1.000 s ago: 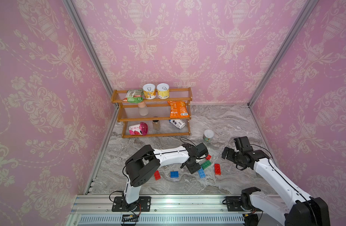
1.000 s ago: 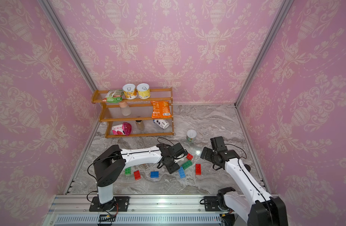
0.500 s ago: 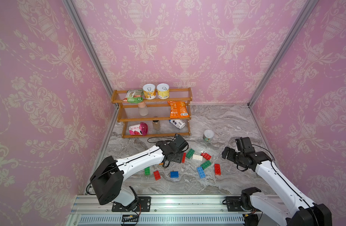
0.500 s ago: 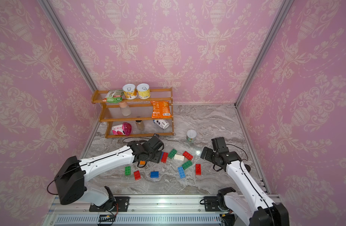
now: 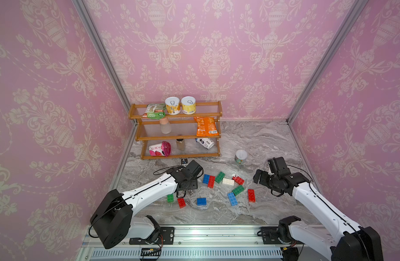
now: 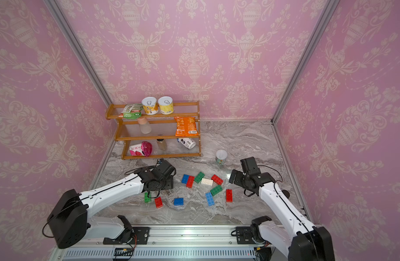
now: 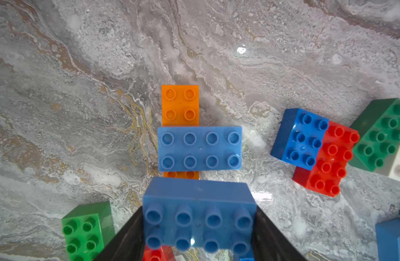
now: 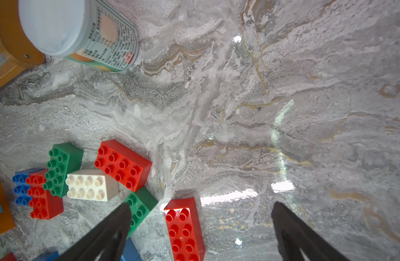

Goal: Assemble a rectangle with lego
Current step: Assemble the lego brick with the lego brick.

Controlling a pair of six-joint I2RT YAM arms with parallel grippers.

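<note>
Over the last second I've swung the left arm off the middle of the brick scatter toward the left side of both top views. The left gripper (image 7: 199,226) is pinching a blue 2x4 brick (image 7: 199,198) by its ends, at the lower centre of the left wrist view. Just above it in that frame, a second blue 2x4 brick (image 7: 200,148) sits crosswise on an orange brick (image 7: 180,105) (the rectangle's start, I'd judge). So the carry looks done, and aligning and pressing down remain. The right gripper (image 8: 200,206) hasn't changed: it is spread wide and empty over the marble tabletop (image 8: 307,90), above a red brick (image 8: 184,228).
</note>
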